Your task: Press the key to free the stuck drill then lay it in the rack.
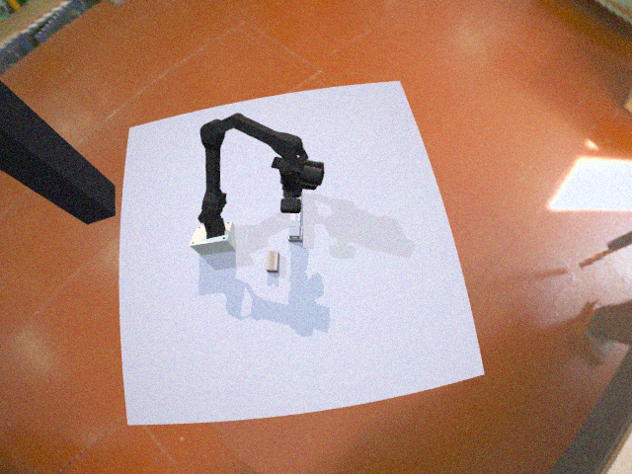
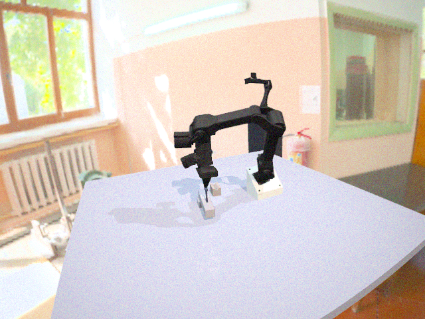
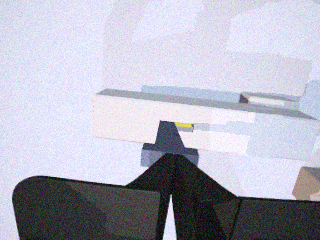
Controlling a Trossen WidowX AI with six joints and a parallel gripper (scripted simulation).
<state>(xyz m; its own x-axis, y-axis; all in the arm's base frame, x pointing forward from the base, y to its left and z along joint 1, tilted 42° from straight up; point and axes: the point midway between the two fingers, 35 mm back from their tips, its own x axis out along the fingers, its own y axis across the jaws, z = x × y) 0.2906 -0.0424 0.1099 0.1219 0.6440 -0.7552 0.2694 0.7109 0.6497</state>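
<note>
While pincer [image 1: 290, 205] [image 2: 206, 186] [image 3: 172, 161] hangs shut, pale block [image 1: 295, 228] [image 2: 209, 211] [image 3: 125, 117] lies beneath, contact unclear.

Key [image 2: 206, 195] [image 3: 170, 136]: dark, slim, upright at the long pale block [image 1: 295, 232] [image 2: 208, 210] [image 3: 125, 117]. Drill and rack: not distinguishable with certainty.

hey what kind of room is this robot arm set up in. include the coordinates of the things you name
Probably a classroom or school workshop: the exterior view shows a large wood-framed window [image 2: 52, 62], a ribbed radiator [image 2: 51, 178] and a fire extinguisher [image 2: 297, 147].
</note>
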